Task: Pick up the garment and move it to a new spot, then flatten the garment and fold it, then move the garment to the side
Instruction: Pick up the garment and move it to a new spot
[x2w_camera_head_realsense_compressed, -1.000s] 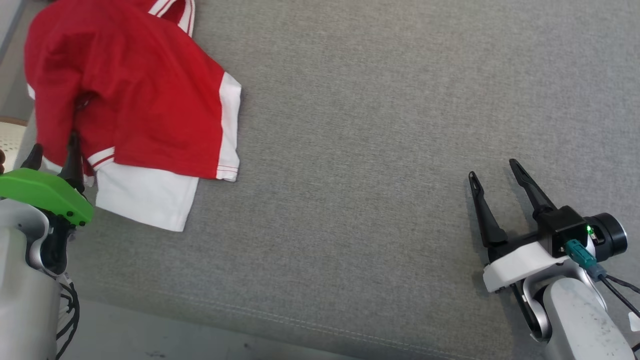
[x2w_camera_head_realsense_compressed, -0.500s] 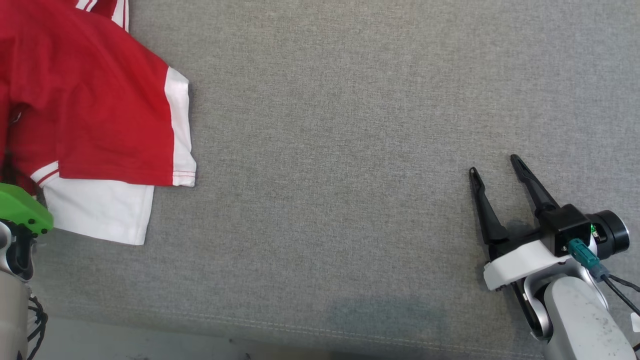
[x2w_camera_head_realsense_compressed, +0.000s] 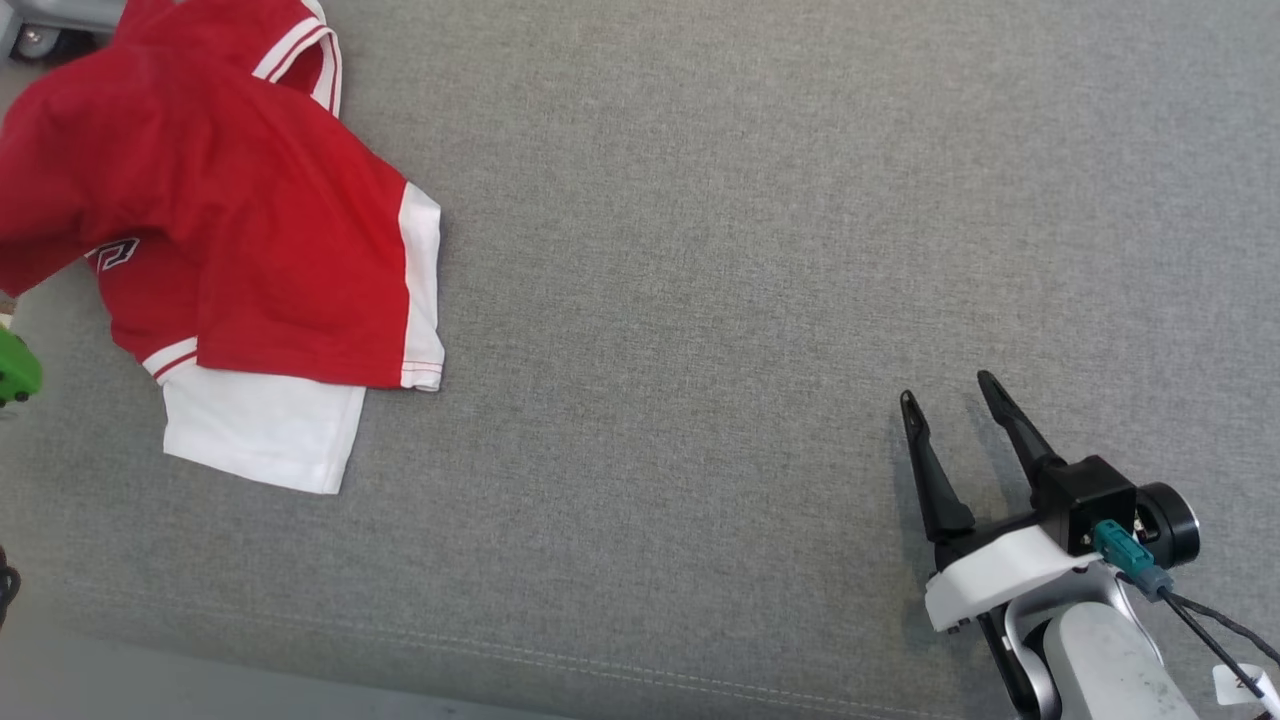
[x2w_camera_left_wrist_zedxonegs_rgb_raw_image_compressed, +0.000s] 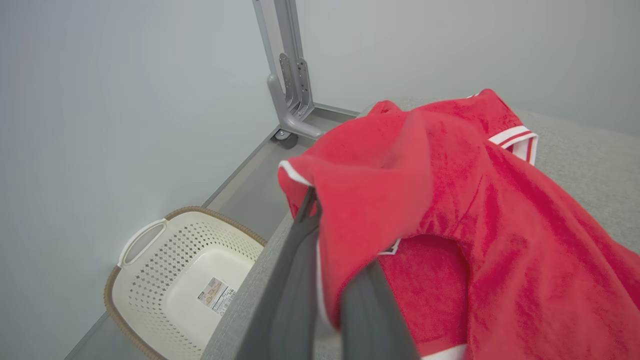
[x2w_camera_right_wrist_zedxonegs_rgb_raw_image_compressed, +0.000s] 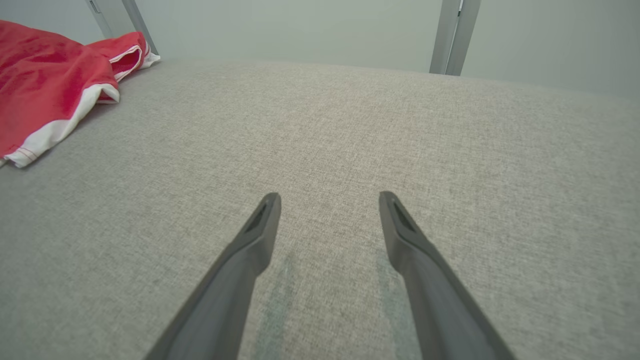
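Garment: a red top with white trim (x2w_camera_head_realsense_compressed: 270, 230), lying rumpled at the upper left of the head view on the grey padded surface (x2w_camera_head_realsense_compressed: 700, 300). Its left part is drawn up toward the left edge of the frame.
Change: a second ago the left gripper's fingers stood spread at the cloth's near-left edge. Now they have come together on it.
Left gripper (x2w_camera_left_wrist_zedxonegs_rgb_raw_image_compressed: 330, 235): clamped on a red fold with a white hem, at the middle of the left wrist view. One finger runs along the cloth and the other is partly under it.
Cloth: the pinched fold is raised and the rest drapes down to the right. A printed mark (x2w_camera_head_realsense_compressed: 115, 250) now shows under the lifted flap, where it was covered before.
Camera: the head view has swung between pictures, so most of the garment's drift across the frame is the camera's doing.
Right gripper (x2w_camera_head_realsense_compressed: 947, 388): at the lower right of the head view, fingers spread wide and empty, well apart from the garment, as it was a second ago.
Meaning: the grasp looks made, so the pick-up has begun. Carrying, flattening, folding and setting aside are not yet done.
Risk: with a single pinch at one edge, the loose bulk will likely trail and bunch.
Surroundings: a pale basket (x2w_camera_left_wrist_zedxonegs_rgb_raw_image_compressed: 165, 250) stands on the floor at the lower left of the left wrist view, with a metal post (x2w_camera_left_wrist_zedxonegs_rgb_raw_image_compressed: 292, 75) at upper middle.
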